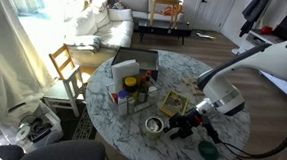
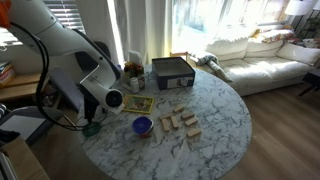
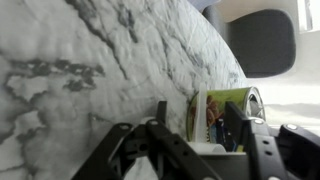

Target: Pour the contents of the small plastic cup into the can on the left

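Right now you are at the start of the pour: the tool (image 1: 181,125) is low over the table (image 1: 110,110), just beside the can (image 1: 154,126), and nothing shows as tipped yet. The can stands upright on the marble between the tool and the cluster of jars (image 1: 130,89), with the green disc (image 1: 209,151) on the tool's far side.

In the wrist view the two fingers (image 3: 162,120) stand apart with something between them. The small plastic cup (image 3: 205,148) is, by my guess, the pale shape low in that gap. It is too blurred to tell whether the fingers are clamped on it or merely around it, so I cannot tell if the grip is made.

If the cup is not yet held, you need to close on it firmly enough that it will not slip when rolled. Then you should lift it above the can's rim, bring its lip over the dark opening, and turn the wrist slowly. The can is wide but short, so keep the cup close above it and centred, or the contents may land on the marble.
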